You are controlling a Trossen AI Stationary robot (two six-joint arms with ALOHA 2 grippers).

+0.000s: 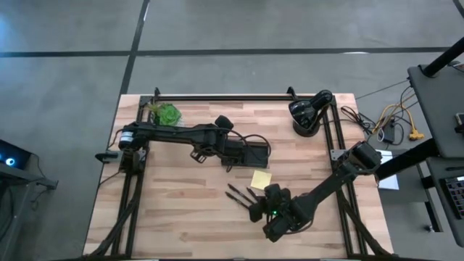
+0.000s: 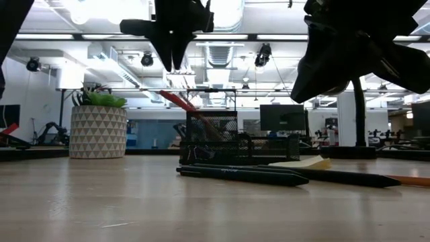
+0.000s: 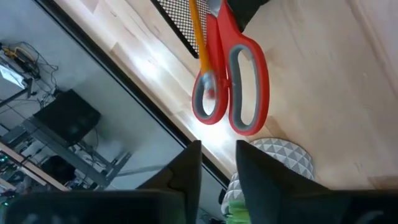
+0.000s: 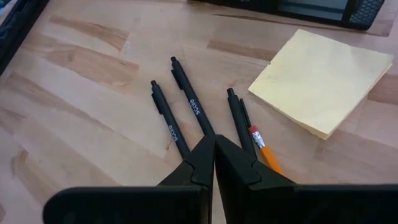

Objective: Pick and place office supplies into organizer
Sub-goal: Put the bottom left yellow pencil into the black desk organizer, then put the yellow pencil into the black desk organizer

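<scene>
The red scissors (image 3: 231, 84) stand with their handles up, just past the tips of the left claw (image 3: 217, 163), and an orange pencil (image 3: 198, 31) leans beside them. Both sit in the dark mesh organizer (image 2: 228, 138). The left claw hangs above the organizer with its two fingers a little apart and nothing between them. It does not touch the scissors.

The right claw (image 4: 214, 163) is low over the wooden table (image 1: 188, 210). Its fingers are pressed together and it holds nothing. Three black pens (image 4: 186, 99) lie right in front of its tips, fanned out side by side. Another orange pencil (image 4: 264, 149) lies just beside the claw, next to the third pen. The yellow sticky pad (image 4: 320, 81) lies a bit farther on, near the organizer. There is bare table on the other side of the pens.
</scene>
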